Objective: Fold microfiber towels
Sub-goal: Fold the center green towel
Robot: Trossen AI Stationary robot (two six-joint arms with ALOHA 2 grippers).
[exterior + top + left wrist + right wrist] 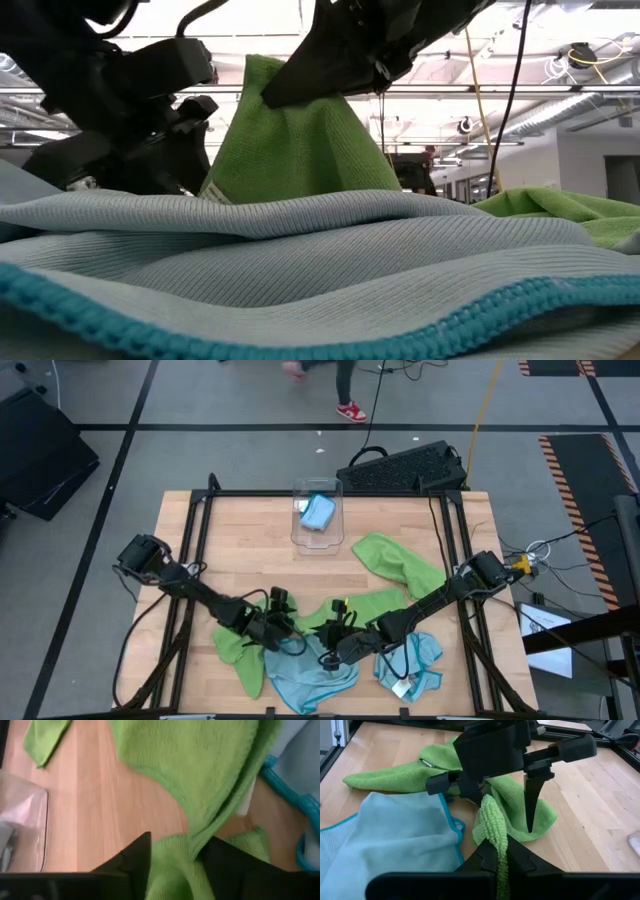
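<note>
green towel (510, 815) lifted near the blue towel | my right gripper (496, 851) pinches its edge; left gripper (172, 857) half-wide around a fold | soft, light, floppy: take corners

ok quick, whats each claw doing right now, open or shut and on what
Left claw: partly open, with the lime green microfiber towel lying between its fingers; a firm grip cannot be told.
Right claw: shut on the same green towel's bunched edge.
</note>
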